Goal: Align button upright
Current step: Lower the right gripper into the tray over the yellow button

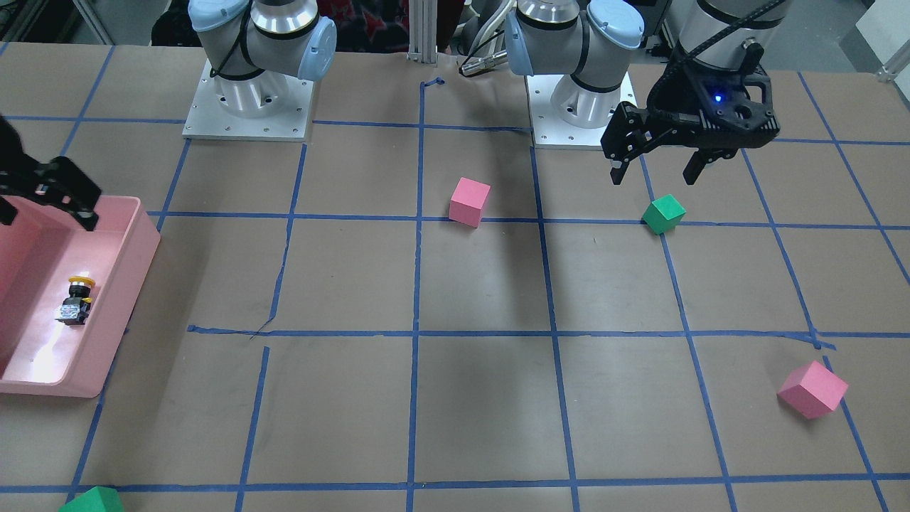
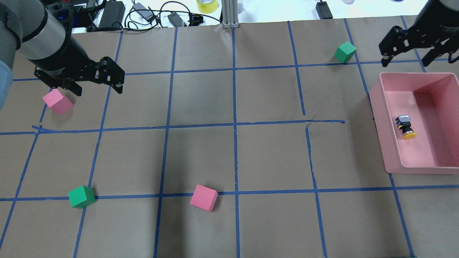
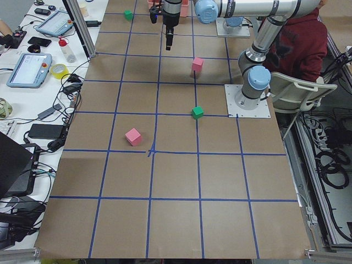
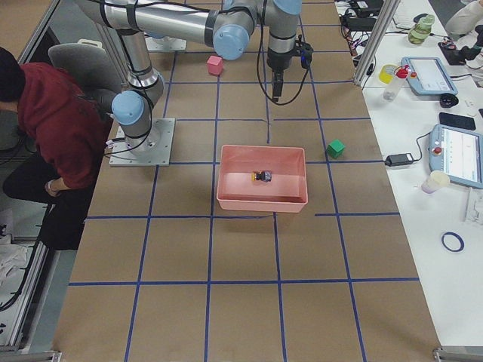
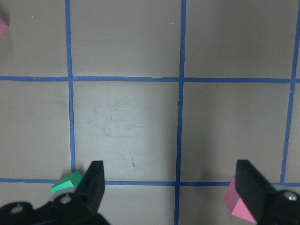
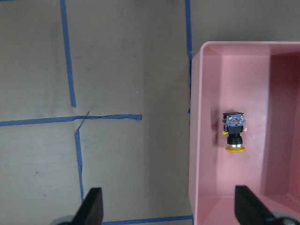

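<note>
The button [image 2: 405, 126] lies on its side inside the pink bin [image 2: 380, 118], yellow cap toward the robot and grey base away. It also shows in the front view [image 1: 77, 302] and the right wrist view [image 6: 234, 132]. My right gripper [image 2: 412, 59] is open and empty, high above the bin's far rim and well apart from the button. In the right wrist view [image 6: 169, 206] its fingers straddle the bin's left wall [image 6: 199, 140]. My left gripper [image 2: 98, 89] is open and empty, far away over the table's left side.
A pink cube [image 2: 57, 101] lies just below my left gripper. A green cube [image 2: 81, 196] and another pink cube [image 2: 203, 197] lie nearer the robot. A second green cube [image 2: 345, 52] sits left of my right gripper. Cables and tape lie beyond the far edge.
</note>
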Available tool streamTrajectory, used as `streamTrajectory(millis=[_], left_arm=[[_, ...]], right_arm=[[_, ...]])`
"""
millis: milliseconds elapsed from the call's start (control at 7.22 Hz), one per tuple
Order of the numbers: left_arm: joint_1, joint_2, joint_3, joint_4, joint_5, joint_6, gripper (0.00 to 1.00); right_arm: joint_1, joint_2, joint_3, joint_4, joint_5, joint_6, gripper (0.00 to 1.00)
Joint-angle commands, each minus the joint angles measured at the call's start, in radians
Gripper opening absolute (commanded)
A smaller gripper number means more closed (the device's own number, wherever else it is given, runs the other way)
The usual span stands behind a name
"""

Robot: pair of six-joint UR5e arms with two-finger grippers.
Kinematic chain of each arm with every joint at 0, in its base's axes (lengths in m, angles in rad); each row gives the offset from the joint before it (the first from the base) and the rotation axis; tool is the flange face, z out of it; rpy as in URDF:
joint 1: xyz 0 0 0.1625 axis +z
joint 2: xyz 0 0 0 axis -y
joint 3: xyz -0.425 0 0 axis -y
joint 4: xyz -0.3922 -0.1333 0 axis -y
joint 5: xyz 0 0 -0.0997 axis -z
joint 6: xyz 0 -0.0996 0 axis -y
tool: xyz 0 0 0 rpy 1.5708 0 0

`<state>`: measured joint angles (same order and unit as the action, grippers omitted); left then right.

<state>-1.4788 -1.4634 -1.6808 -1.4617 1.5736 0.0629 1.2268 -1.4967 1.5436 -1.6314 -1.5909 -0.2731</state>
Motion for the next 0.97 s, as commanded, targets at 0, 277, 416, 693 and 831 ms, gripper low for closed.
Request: streamTrajectory(millis=[0,277,416,693,831], left_arm=[[0.000,0.000,0.000,0.000,0.000,0.000,1.00],[-0.002,0.003,-0.011,0.001,-0.001,-0.002,1.00],[-0.002,0.003,-0.011,0.001,-0.001,-0.002,1.00],[-0.002,0.003,-0.011,0.001,-0.001,0.000,1.00],[-0.002,0.003,-0.011,0.001,-0.001,0.000,1.00]], right_arm=[[-0.146,0.016,0.074,-0.001,-0.009,-0.041,1.00],[-0.207,0.053,0.207,-0.086,-0.012,-0.044,1.00],[-0.225,0.082,0.263,-0.257,-0.030,-0.063,1.00],[-0.253,0.147,0.317,-0.368,-0.040,-0.104,1.00],[-0.254,0.176,0.323,-0.398,-0.049,-0.109,1.00]])
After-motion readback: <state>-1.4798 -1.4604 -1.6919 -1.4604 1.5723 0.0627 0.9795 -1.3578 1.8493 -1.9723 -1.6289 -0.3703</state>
